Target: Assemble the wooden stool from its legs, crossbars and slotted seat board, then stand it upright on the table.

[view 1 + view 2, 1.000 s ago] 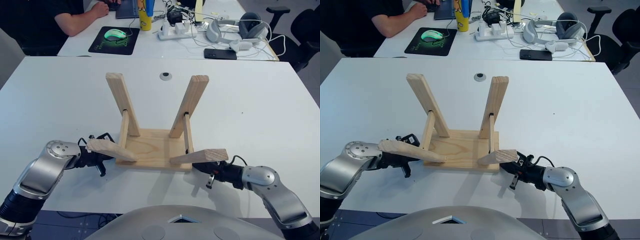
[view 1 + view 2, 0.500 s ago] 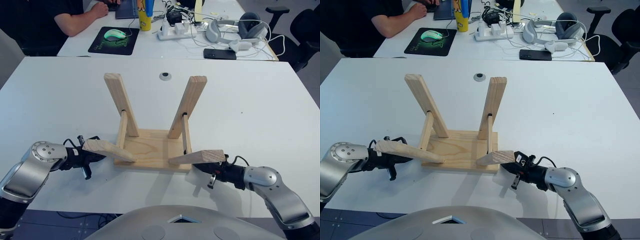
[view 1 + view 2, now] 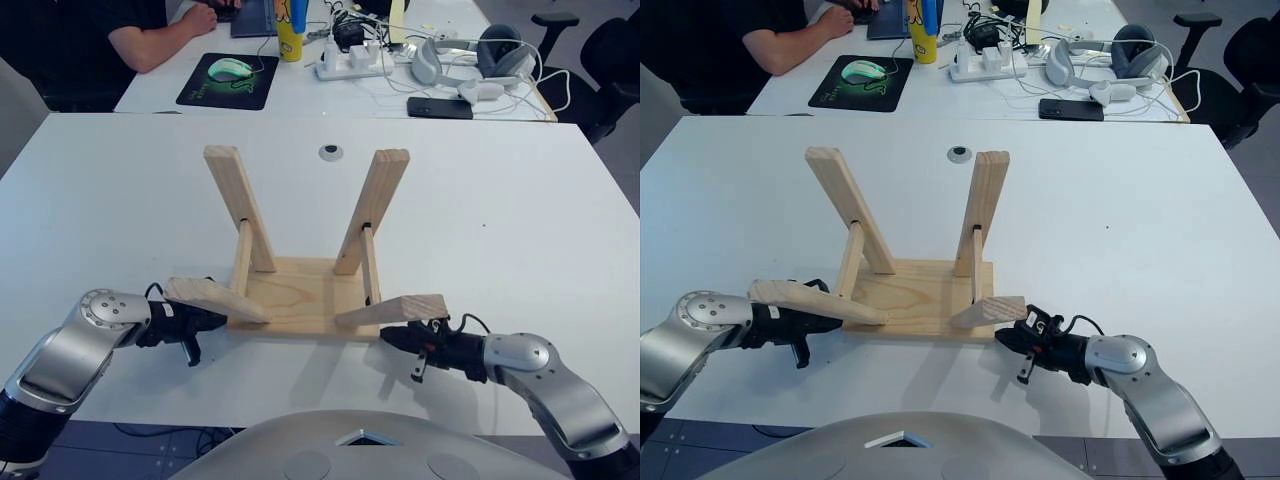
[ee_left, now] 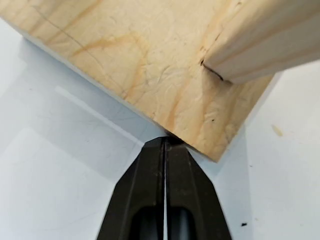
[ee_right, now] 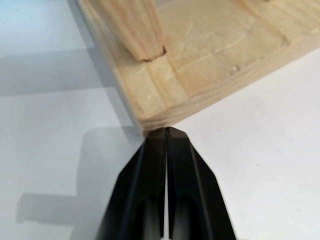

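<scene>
Both jaws were shut tight, with nothing held in them. My left gripper (image 4: 164,144) had its two fingers pressed together, and the tip sat right up against the left edge of the seat board (image 3: 310,305), close to its near corner. My right gripper (image 5: 166,132) was pinched shut too, with its tip right at the board's near right corner.

The big white table (image 3: 520,220) was under it all. On it, toward my side, the stool (image 3: 290,285) lay upside down. Its seat board was flat on the table top and its four legs (image 3: 373,210) stuck up in the air, leaning outward. The two far ones stood tall and spread apart like a V. The two near ones leaned toward me and out to the sides — one passed over my left gripper and one over my right.

Two thin crossbars (image 3: 243,258) ran between the legs, one on the left side and one on the right, each joining a far leg to a near one.

Past the stool, a small round grey cap (image 3: 331,152) sat in the table top, well apart from the wood.
</scene>
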You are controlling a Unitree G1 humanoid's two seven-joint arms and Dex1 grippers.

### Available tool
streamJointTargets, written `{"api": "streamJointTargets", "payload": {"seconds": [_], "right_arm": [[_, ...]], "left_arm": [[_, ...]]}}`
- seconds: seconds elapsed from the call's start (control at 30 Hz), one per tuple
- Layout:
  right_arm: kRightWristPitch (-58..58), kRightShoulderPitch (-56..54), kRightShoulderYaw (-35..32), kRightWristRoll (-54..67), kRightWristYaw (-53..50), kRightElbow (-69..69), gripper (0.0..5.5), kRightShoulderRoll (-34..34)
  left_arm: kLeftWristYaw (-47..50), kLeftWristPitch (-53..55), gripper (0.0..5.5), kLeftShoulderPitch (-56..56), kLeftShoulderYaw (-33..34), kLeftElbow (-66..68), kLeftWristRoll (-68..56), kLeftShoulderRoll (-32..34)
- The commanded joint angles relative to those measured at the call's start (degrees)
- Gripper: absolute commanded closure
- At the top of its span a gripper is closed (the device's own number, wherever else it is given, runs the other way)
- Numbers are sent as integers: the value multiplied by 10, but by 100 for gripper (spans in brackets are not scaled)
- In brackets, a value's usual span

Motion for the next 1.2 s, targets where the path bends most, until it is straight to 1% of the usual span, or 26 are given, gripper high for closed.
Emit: {"api": "streamJointTargets", "payload": {"seconds": [0.03,0.23,0.37,0.47,0.53,0.67,1.03,1.2], "right_arm": [[7,-18,13,21,5,-17,550,11],[55,-35,-11,74,18,-72,550,4],[100,-46,-43,123,19,-113,550,0],[131,-53,-69,151,22,-137,550,-13],[148,-57,-85,169,23,-150,550,-22],[174,-69,-108,202,22,-168,550,-33],[228,-141,-164,291,13,-184,550,-48],[268,-178,-201,372,-8,-208,550,-50]], "left_arm": [[-12,26,546,4,-22,-3,-29,-11],[-30,64,546,-22,21,-36,-84,-7],[-52,99,546,-34,56,-78,-127,20],[-63,132,546,-53,97,-103,-169,32],[-67,152,546,-75,122,-110,-196,34],[-70,173,546,-102,151,-108,-226,46],[-57,200,546,-123,170,-116,-261,47],[-63,228,546,-148,203,-126,-300,39]]}}
